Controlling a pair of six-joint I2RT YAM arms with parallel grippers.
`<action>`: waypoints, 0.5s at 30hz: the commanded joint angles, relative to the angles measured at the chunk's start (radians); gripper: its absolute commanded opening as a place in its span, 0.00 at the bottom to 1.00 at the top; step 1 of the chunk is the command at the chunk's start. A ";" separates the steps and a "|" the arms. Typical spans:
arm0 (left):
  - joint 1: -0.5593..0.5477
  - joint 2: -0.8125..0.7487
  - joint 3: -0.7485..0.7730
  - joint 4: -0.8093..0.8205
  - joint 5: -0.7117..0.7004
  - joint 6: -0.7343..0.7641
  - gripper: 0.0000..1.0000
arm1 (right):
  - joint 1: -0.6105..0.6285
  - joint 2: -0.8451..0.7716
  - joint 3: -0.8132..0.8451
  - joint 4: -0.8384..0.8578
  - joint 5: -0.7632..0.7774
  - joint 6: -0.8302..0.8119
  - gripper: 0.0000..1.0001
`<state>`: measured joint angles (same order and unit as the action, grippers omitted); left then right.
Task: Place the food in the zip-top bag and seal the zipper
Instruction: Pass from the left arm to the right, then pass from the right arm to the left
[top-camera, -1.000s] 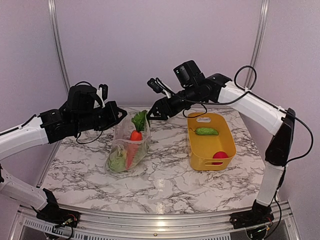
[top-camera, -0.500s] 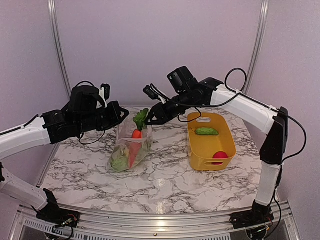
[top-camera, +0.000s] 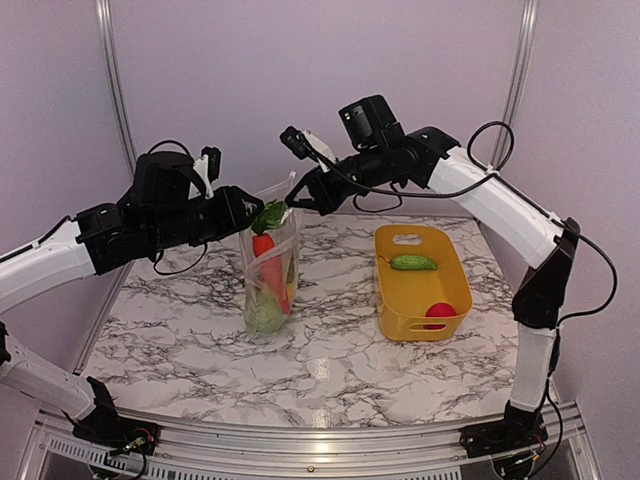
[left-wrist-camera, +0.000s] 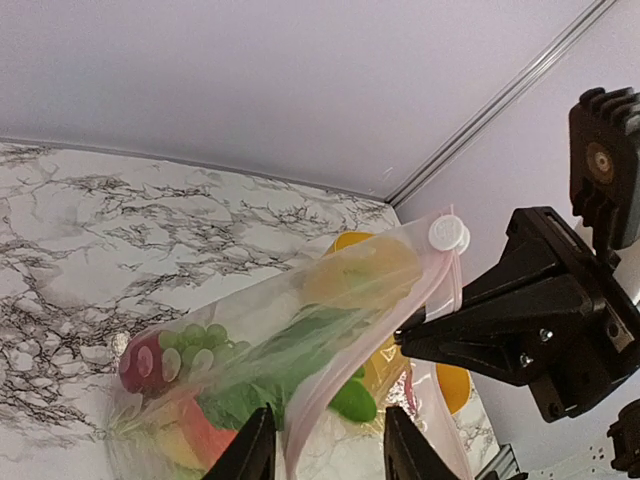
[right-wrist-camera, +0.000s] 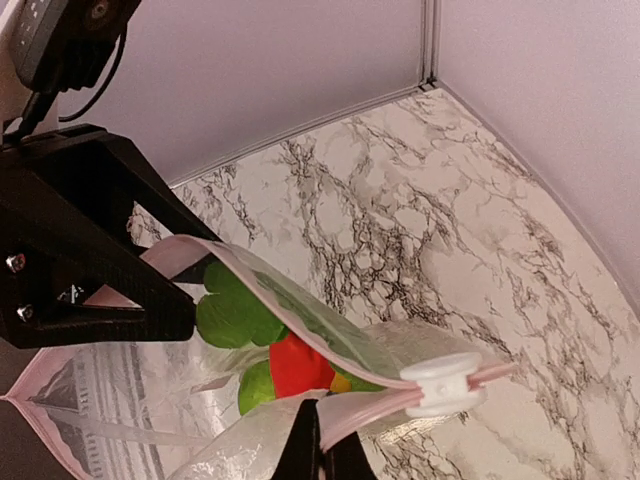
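While the right tool (right-wrist-camera: 318, 440) pinches its zipper (right-wrist-camera: 370, 403), the zip-top bag (top-camera: 270, 285) hangs below

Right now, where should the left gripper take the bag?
On the zipper, at the end away from the slider, from the bag's left side: the strip runs between the open left gripper's fingers, and the right gripper pinches the slider end.

Noted left gripper (top-camera: 245, 211) with jaws parted and right gripper (top-camera: 297, 200) with jaws pressed tight together, both raised high on outstretched arms, tips pointing toward each other and near.
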<state>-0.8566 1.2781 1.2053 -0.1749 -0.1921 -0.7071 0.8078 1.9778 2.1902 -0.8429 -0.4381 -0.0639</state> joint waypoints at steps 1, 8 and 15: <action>-0.003 0.024 0.098 -0.118 0.001 0.114 0.38 | 0.036 -0.042 0.053 -0.009 0.049 -0.140 0.00; -0.003 0.100 0.186 -0.241 -0.021 0.146 0.19 | 0.055 -0.038 0.071 -0.011 0.044 -0.133 0.00; -0.003 0.078 0.176 -0.268 -0.053 0.107 0.34 | 0.046 -0.031 0.076 0.000 0.045 -0.092 0.00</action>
<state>-0.8566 1.3716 1.3773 -0.3725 -0.2165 -0.5900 0.8543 1.9465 2.2211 -0.8803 -0.3897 -0.1741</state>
